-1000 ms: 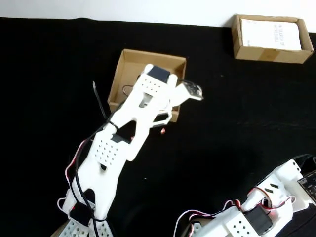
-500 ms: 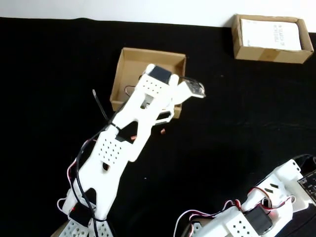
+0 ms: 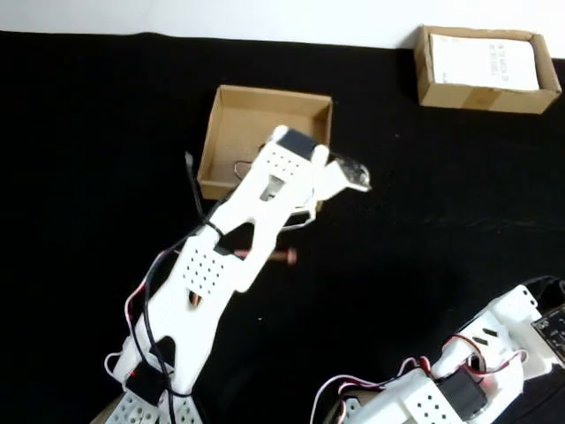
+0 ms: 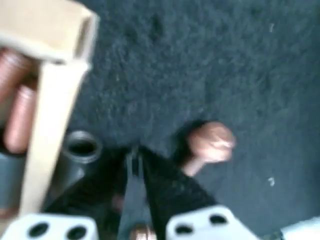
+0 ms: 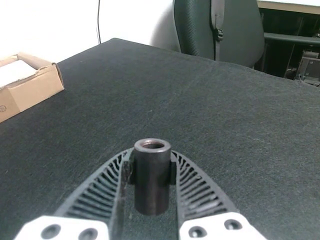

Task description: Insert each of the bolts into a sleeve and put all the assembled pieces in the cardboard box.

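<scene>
My left arm reaches to the cardboard box (image 3: 231, 124), its wrist over the near right corner. In the left wrist view my left gripper (image 4: 135, 159) has its black fingers pressed together with nothing seen between the tips, just outside the box wall (image 4: 52, 107). A copper bolt (image 4: 210, 142) lies on the black cloth beside the fingers; the same bolt (image 3: 275, 256) shows beside the arm. A dark sleeve (image 4: 81, 148) stands close against the box wall. Copper bolts (image 4: 15, 100) lie inside the box. My right gripper (image 5: 152, 165) is shut on an upright dark sleeve (image 5: 151, 175).
A second cardboard box (image 3: 485, 66) holding white paper sits at the far right; in the right wrist view this box (image 5: 27, 85) is off to one side. My right arm (image 3: 477, 362) rests at the near right edge. An office chair (image 5: 220, 30) stands beyond the table.
My left arm has come down a little beside the box. The bolt on the cloth now shows more of its length, slightly nearer. The right arm has not moved.
</scene>
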You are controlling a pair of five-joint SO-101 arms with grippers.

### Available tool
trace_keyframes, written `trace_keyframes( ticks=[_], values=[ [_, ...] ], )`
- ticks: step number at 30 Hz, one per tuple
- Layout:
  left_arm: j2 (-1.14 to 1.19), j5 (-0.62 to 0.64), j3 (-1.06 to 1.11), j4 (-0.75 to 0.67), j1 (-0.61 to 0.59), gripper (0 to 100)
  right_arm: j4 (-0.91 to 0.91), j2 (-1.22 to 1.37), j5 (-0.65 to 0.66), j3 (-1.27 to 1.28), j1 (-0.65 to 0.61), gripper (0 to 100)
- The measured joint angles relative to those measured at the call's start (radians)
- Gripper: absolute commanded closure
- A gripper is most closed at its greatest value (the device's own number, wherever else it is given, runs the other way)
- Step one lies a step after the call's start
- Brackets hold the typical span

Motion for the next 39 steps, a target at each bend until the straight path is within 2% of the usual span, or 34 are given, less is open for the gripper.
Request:
trace_keyframes(
  ticks=[4, 9, 13, 17, 22, 29, 32, 36, 39],
  values=[
    [0.000, 0.038, 0.000, 0.000, 0.002, 98, 0.000, 0.000, 0.000, 0.000, 0.000, 99.1],
    [-0.041, 0.074, 0.029, -0.002, 0.000, 84, 0.000, 0.000, 0.000, 0.000, 0.000, 99.1],
    [-0.132, 0.083, 0.127, -0.009, -0.006, 85, 0.000, 0.000, 0.000, 0.000, 0.000, 99.1],
    [-0.305, -0.055, 0.330, -0.009, -0.003, 86, 0.000, 0.000, 0.021, 0.000, 0.000, 99.1],
    [-0.638, -0.250, 0.715, -0.009, -0.002, 86, 0.000, 0.000, 0.025, 0.000, 0.000, 99.1],
    [-1.068, -0.431, 1.158, -0.009, -0.005, 85, 0.000, 0.000, 0.025, 0.000, -0.043, 99.1],
    [-1.137, -0.503, 1.235, -0.009, -0.003, 80, 0.000, 0.000, 0.025, 0.000, -0.061, 99.1],
    [-1.155, -0.571, 1.246, -0.009, -0.003, 69, 0.000, 0.000, 0.025, 0.000, -0.068, 99.1],
    [-1.155, -0.652, 1.255, -0.009, 0.009, 65, 0.000, 0.000, 0.025, 0.000, -0.068, 99.1]
  ],
)
